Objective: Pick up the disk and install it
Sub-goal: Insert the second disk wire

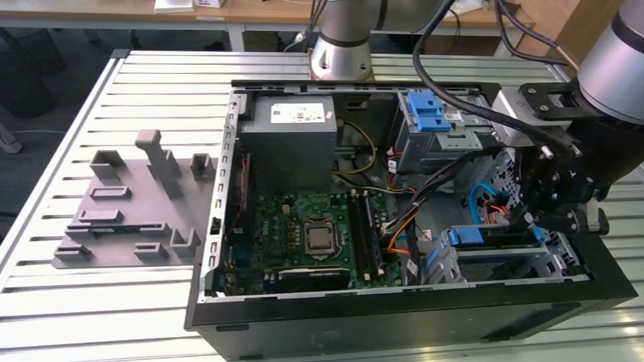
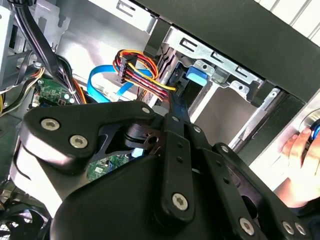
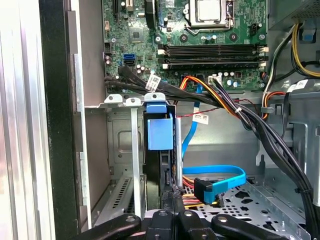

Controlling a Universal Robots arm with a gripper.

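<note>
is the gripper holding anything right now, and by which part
It cannot be told. The gripper sits low at the drive bay inside the computer case, its fingertips closed together.

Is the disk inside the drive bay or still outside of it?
Inside: the disk stands in the drive bay, blue tab showing, gripper beside it.

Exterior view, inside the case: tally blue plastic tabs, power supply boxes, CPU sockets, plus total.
Blue plastic tabs: 3
Power supply boxes: 1
CPU sockets: 1
Total: 5
</note>
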